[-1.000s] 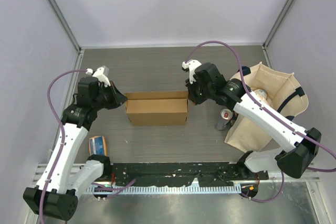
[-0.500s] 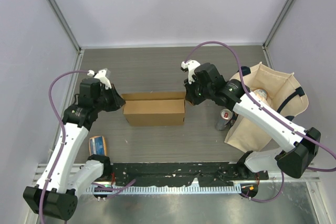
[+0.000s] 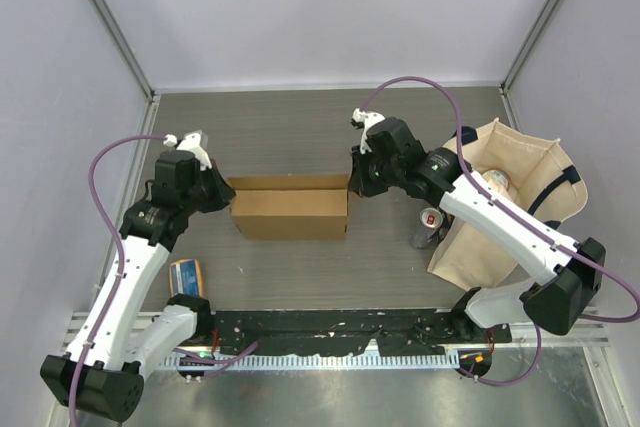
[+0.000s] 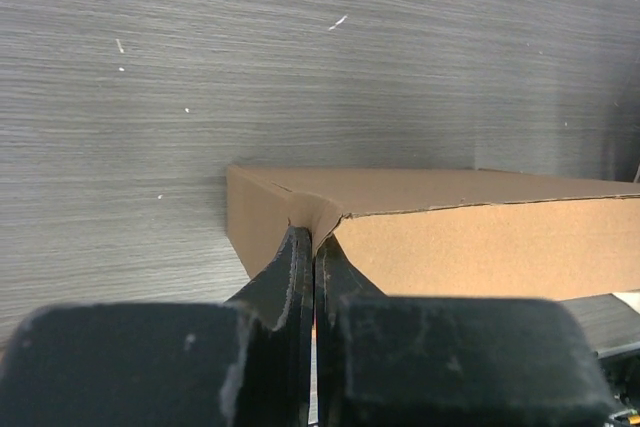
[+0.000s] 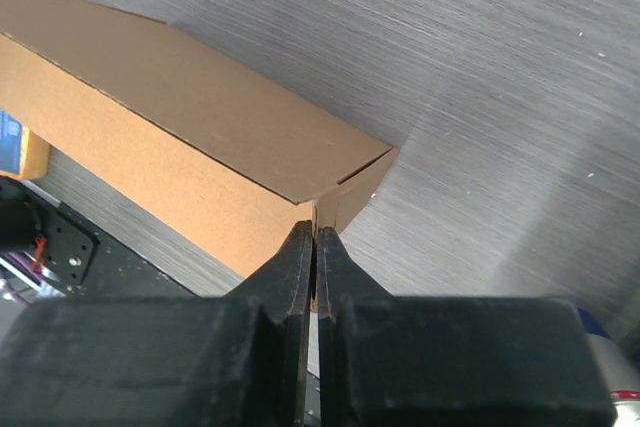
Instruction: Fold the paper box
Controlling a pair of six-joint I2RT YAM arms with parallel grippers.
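The paper box (image 3: 290,209) is a brown cardboard box, not yet folded shut, held by its upper edges in the middle of the table. My left gripper (image 3: 226,193) is shut on the box's left end; in the left wrist view its fingertips (image 4: 313,239) pinch the cardboard edge at the near corner of the box (image 4: 470,237). My right gripper (image 3: 352,185) is shut on the box's right end; in the right wrist view its tips (image 5: 316,233) pinch a thin cardboard edge at the corner of the box (image 5: 200,117).
A beige cloth tote bag (image 3: 515,202) lies at the right with a can (image 3: 430,227) beside it. A small orange-and-blue packet (image 3: 186,275) lies near the left arm's base and shows in the right wrist view (image 5: 15,147). A black rail (image 3: 330,327) runs along the front edge.
The box has slid a little to the left, held at both ends. Both grippers moved left with it and stayed shut.
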